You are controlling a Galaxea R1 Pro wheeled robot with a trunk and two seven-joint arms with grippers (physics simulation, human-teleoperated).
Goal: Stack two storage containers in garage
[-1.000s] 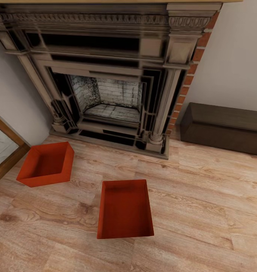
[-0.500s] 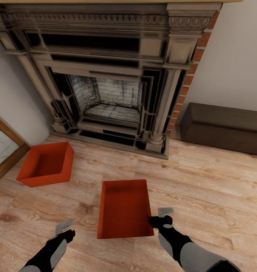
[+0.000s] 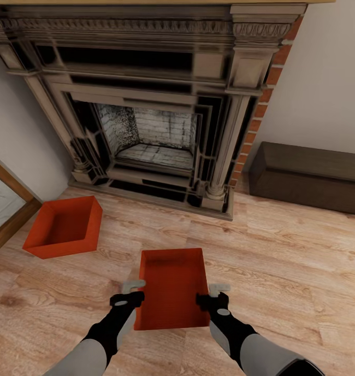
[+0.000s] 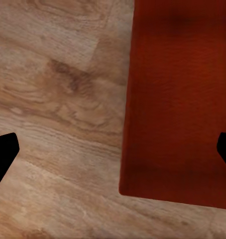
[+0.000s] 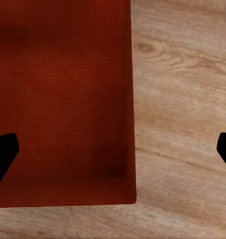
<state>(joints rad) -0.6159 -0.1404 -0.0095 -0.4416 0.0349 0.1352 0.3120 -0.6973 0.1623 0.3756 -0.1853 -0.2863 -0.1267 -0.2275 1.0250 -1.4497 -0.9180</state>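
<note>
Two orange-red storage containers rest on the light wood floor of the living room. One container (image 3: 62, 227) sits at the left near the glass door. The other container (image 3: 172, 287) lies in front of me, lengthwise. My left gripper (image 3: 129, 292) hovers open over its left wall, and my right gripper (image 3: 214, 294) hovers open over its right wall. In the left wrist view the left gripper (image 4: 114, 152) spans that wall, with the container (image 4: 177, 99) under one finger and floor under the other. The right gripper (image 5: 114, 152) likewise spans the edge of the container (image 5: 63, 99).
An ornate dark fireplace (image 3: 146, 120) fills the back wall, with red brick chimney (image 3: 261, 104) at its right. A dark brown chest (image 3: 308, 177) stands at the right by the wall. A wood-framed glass door (image 3: 5, 206) leans in at the left edge.
Both arms have come into the head view from below. The left gripper swung right to the near container's left wall; the right gripper edged onto its right wall. The containers have not moved.
</note>
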